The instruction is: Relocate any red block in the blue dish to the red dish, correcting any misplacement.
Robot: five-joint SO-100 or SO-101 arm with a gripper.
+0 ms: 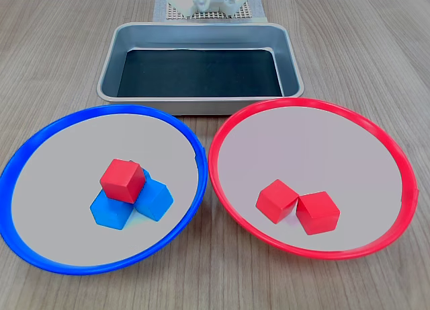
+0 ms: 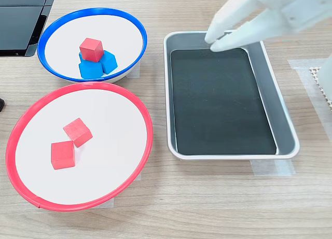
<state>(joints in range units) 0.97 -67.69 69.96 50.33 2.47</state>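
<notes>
Reaching from where our hand hangs, over the far corner of the metal tray in the second exterior view, we have only part of the width of that tray to cross before we get near the red block. The hand's fingers look nearly together, with nothing between them. The block sits well away from the hand, inside the blue dish, perched on top of the blue cubes and tilted a little, so we judge it a shaky target. If we come down off-centre, a finger could push it off the pile, and it would likely slide to the dish's wall, where a grip is harder. Opening too little could knock it; opening too wide could catch a blue cube below and carry it along. The rims of the blue dish and the red dish nearly touch, so a low carry might clip either rim and shift a dish on the bench. In the red dish, two red cubes already lie touching; a drop onto them could bounce out.
</notes>
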